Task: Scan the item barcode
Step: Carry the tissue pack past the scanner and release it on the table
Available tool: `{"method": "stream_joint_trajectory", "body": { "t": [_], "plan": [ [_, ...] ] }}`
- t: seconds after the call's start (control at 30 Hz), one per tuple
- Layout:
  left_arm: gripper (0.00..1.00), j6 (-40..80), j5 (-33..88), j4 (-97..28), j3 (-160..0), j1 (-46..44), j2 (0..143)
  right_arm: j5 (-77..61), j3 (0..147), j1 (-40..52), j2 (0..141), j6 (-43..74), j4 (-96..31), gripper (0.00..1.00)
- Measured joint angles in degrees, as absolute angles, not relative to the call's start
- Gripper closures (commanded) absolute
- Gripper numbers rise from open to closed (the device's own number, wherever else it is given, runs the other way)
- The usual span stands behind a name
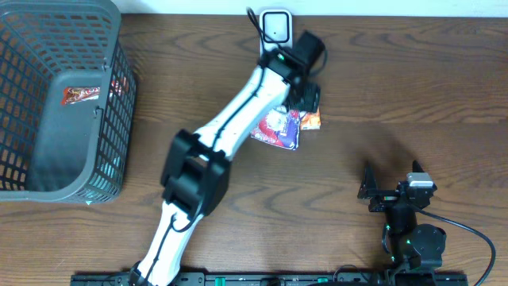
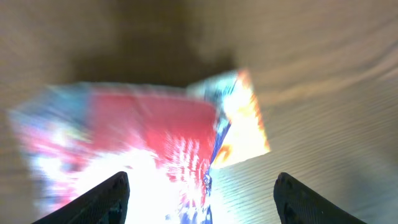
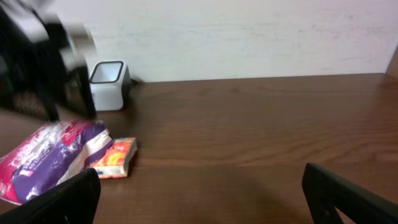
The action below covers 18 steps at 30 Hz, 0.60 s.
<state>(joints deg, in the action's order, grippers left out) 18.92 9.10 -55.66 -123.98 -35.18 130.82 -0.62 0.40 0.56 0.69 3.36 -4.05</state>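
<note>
At the far edge of the brown wood-grain table [image 1: 413, 87] stands a small white box-shaped scanner [image 1: 275, 26] with a dark window, and just in front of it lies the purple, red and white crinkly foil bag [image 1: 276, 129], flat on the wood. A small orange flat packet [image 1: 312, 120] lies against the bag's right side, touching it. The white left arm reaches diagonally across the table, and the left gripper [image 1: 308, 97] hangs over the meeting edge of the two packs; in the left wrist view its two dark fingers [image 2: 112, 196] stand wide apart with the blurred bag beyond them on the table, and nothing is clamped. The right gripper [image 1: 371, 191] is held well above the table at the near right, well apart from the packs, its fingers spread wide with only bare wood between them. On the left, a grey plastic mesh basket [image 1: 111, 151] holds a red snack packet [image 1: 82, 95] on its floor; another red-and-white patch shows at its right wall, and I cannot tell whether it is inside.
</note>
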Motion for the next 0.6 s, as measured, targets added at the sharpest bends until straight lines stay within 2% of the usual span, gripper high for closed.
{"method": "stream_joint_trajectory", "body": {
  "t": [0.23, 0.47, 0.57, 0.6],
  "plan": [
    [0.2, 15.5, 6.4, -49.0, -127.3, -24.5, 113.2, -0.6, 0.4, 0.6, 0.7, 3.4, -4.1, 0.01],
    [0.2, 15.7, 0.8, -48.1, -128.8, -2.0, 99.4, -0.6, 0.4, 0.6, 0.7, 3.4, -4.1, 0.01],
    [0.03, 17.9, 0.0, -52.5, -129.0, 7.4, 98.4, -0.6, 0.4, 0.6, 0.7, 3.4, -4.1, 0.01],
    [0.01, 19.0, -0.2, -54.8, -129.0, 11.0, 98.5, -0.6, 0.4, 0.6, 0.7, 3.4, -4.1, 0.01]
  ]
}}
